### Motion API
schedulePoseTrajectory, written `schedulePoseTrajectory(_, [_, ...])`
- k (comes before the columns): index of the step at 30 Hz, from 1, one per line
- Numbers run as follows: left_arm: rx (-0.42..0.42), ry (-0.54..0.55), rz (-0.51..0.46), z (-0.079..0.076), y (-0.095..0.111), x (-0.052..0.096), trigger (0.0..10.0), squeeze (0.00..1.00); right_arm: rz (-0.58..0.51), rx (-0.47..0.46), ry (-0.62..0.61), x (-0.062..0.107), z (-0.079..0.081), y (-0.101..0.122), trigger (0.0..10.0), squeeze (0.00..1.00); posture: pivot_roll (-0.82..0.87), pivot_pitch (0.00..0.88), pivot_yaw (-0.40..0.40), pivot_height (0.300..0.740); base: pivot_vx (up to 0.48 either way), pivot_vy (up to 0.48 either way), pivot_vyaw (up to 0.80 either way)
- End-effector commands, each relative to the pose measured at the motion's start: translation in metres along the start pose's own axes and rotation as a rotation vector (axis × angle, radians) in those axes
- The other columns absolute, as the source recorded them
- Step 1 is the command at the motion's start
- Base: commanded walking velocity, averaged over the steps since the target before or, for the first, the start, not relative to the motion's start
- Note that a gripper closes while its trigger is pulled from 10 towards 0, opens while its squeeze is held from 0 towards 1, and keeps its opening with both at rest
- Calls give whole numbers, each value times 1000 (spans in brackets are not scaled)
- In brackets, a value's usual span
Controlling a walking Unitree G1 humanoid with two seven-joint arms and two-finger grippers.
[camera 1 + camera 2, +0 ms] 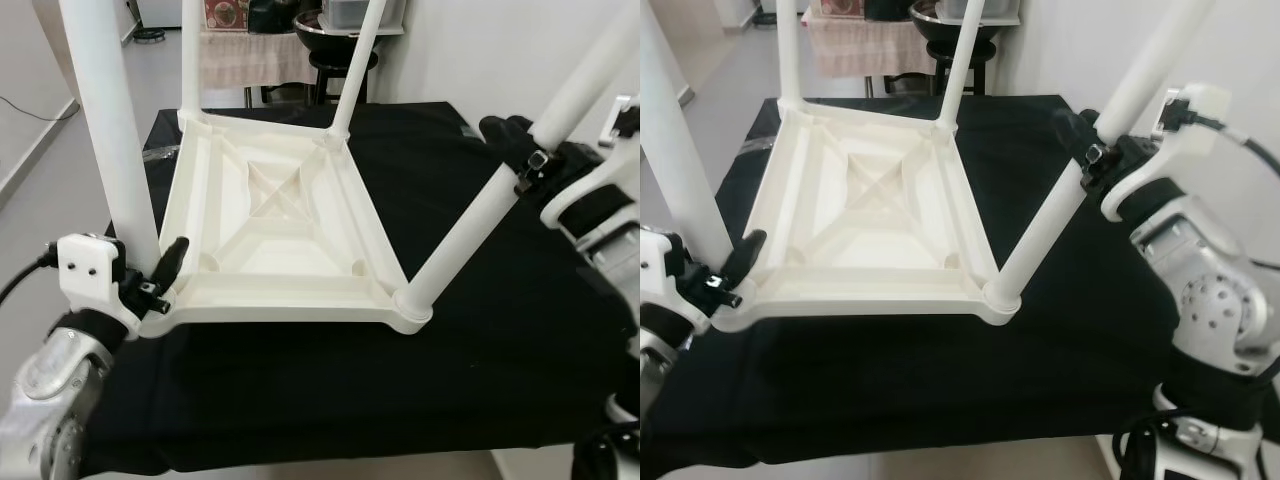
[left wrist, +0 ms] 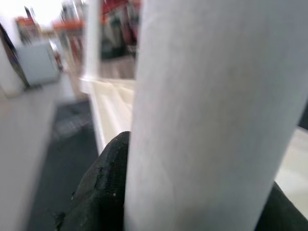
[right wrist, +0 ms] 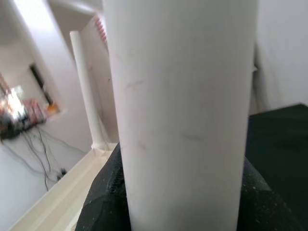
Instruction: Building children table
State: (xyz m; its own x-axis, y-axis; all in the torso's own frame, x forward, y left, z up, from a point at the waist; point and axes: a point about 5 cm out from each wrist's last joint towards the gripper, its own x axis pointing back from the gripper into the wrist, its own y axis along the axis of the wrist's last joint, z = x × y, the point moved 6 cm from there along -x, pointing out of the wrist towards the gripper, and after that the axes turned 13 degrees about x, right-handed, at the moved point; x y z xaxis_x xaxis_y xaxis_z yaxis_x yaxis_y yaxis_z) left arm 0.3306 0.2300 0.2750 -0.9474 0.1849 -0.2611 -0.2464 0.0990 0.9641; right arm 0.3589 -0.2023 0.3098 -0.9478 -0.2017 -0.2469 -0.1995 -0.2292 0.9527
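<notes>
upturned table held at two legs

a black-draped desk [image 1: 300, 400] carries the white plastic children's table [image 1: 280, 215], upside down, legs up. the right pincer [image 1: 1090, 150] clamps the near right white tube leg [image 1: 470, 225]; the left pincer [image 1: 150, 285] clamps the near left white tube leg [image 1: 115, 150] near its base.

Bright, even indoor light; blurred, out-of-focus wrist views.

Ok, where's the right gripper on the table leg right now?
In the head views, the right gripper is clamped partway up the near-right leg, which leans out to the right from the upturned tabletop, above the black cloth.
</notes>
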Motion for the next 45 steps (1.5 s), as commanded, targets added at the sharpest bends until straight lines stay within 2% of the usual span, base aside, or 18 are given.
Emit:
schedulePoseTrajectory(1, [67, -85, -346, -12, 93, 3, 353, 0, 226, -105, -111, 1, -16, -66, 0, 0, 88, 74, -4, 740, 0, 0, 0])
schedulePoseTrajectory(3, [53, -123, -403, -15, 120, -2, 353, 0, 255, -147, -157, 1, -17, -80, 0, 0, 88, 74, -4, 740, 0, 0, 0])
schedulePoseTrajectory(4, [45, -208, -470, -28, 155, -15, 8667, 0, 330, -210, -267, 0, -25, -111, 0, 0, 99, 69, 9, 740, 0, 0, 0])
schedulePoseTrajectory(13, [50, -464, -588, -85, 237, -49, 9294, 0, 504, -322, -449, -13, -25, -191, 0, 0, 132, 69, 37, 740, 0, 0, 0])
schedulePoseTrajectory(14, [63, -533, -595, -102, 251, -56, 9647, 0, 513, -327, -468, -20, -24, -199, 2863, 0, 146, 79, 47, 740, 0, 0, 0])
schedulePoseTrajectory(15, [63, -533, -595, -102, 251, -56, 9647, 0, 513, -327, -468, -20, -24, -199, 2863, 0, 146, 79, 47, 740, 0, 0, 0])
schedulePoseTrajectory(16, [87, -603, -584, -120, 265, -66, 9373, 0, 528, -318, -500, -25, -27, -205, 7725, 0, 157, 86, 60, 740, 0, 0, 0])
schedulePoseTrajectory(17, [97, -649, -571, -136, 275, -76, 9490, 0, 539, -321, -547, -25, -35, -210, 10000, 0, 165, 91, 72, 740, 0, 0, 0])
schedulePoseTrajectory(23, [99, -749, -517, -177, 293, -99, 10000, 0, 590, -343, -703, -9, -62, -224, 10000, 0, 177, 103, 107, 740, 0, 0, 0])
schedulePoseTrajectory(24, [118, -776, -505, -185, 294, -101, 10000, 1000, 593, -357, -738, -3, -67, -227, 10000, 0, 176, 112, 128, 740, 0, 0, 0])
schedulePoseTrajectory(33, [136, -832, -461, -207, 291, -111, 10000, 1000, 654, -362, -836, 20, -79, -248, 10000, 0, 171, 125, 147, 740, 0, 0, 0])
schedulePoseTrajectory(38, [99, -867, -399, -203, 272, -117, 10000, 1000, 712, -335, -691, 8, -52, -258, 10000, 0, 162, 122, 132, 740, 0, 0, 0])
schedulePoseTrajectory(39, [95, -866, -390, -200, 269, -118, 10000, 455, 738, -315, -645, 7, -42, -261, 10000, 0, 156, 122, 117, 740, 0, 0, 0])
schedulePoseTrajectory(40, [95, -866, -390, -200, 269, -118, 10000, 455, 738, -315, -645, 7, -42, -261, 10000, 0, 156, 122, 117, 740, 0, 0, 0])
schedulePoseTrajectory(41, [100, -869, -385, -197, 267, -118, 10000, 0, 763, -293, -611, 8, -34, -267, 10000, 475, 153, 123, 100, 740, 0, 0, 0])
schedulePoseTrajectory(42, [100, -869, -385, -197, 267, -118, 10000, 0, 763, -293, -611, 8, -34, -267, 10000, 475, 153, 123, 100, 740, 0, 0, 0])
schedulePoseTrajectory(43, [109, -873, -379, -192, 264, -117, 10000, 0, 785, -280, -603, 14, -30, -273, 10000, 1000, 149, 124, 95, 740, 0, 0, 0])
schedulePoseTrajectory(45, [116, -882, -371, -187, 258, -116, 10000, 0, 786, -280, -631, 25, -37, -276, 10000, 1000, 139, 127, 87, 740, 0, 0, 0])
